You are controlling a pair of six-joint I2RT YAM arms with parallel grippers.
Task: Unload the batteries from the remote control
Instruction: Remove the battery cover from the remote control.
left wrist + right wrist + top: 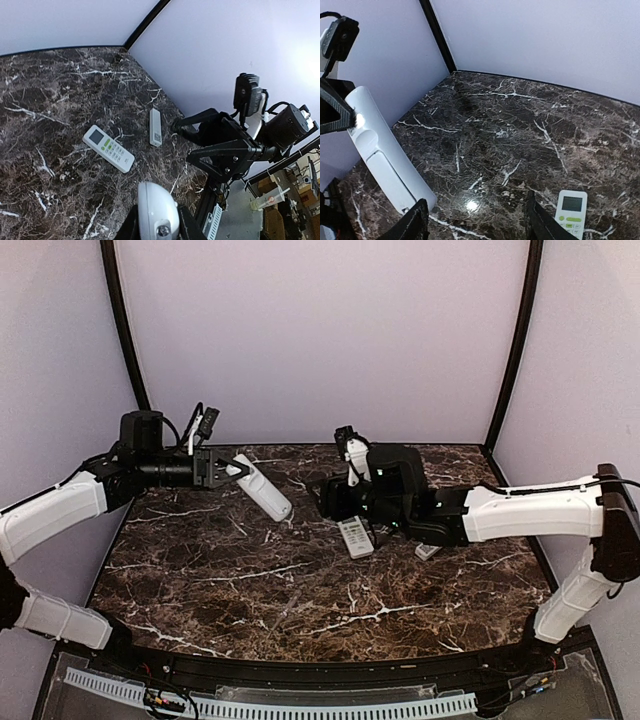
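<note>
left end effector [225, 469] grips white remote [262, 490], arm stretched horiz. — right end effector [477, 226] spread wide, hovering.

- Left wrist view: the long white remote [157, 212] is cut by the bottom edge, and only its rounded end shows between the left hand's [157, 229] cropped fingers [131, 227]
- Right wrist view: the right hand [477, 222] shows only as two dark fingertips [417, 222] at the bottom edge
- The small remote with a screen [571, 210] is also cropped there, its lower buttons out of frame and its markings too small to read
- Top view: a flat white piece [428, 551] towards the desk's right edge lies partly under the right arm
- Top view: the right hand is a dark mass, and its jaws cannot be made out
</note>
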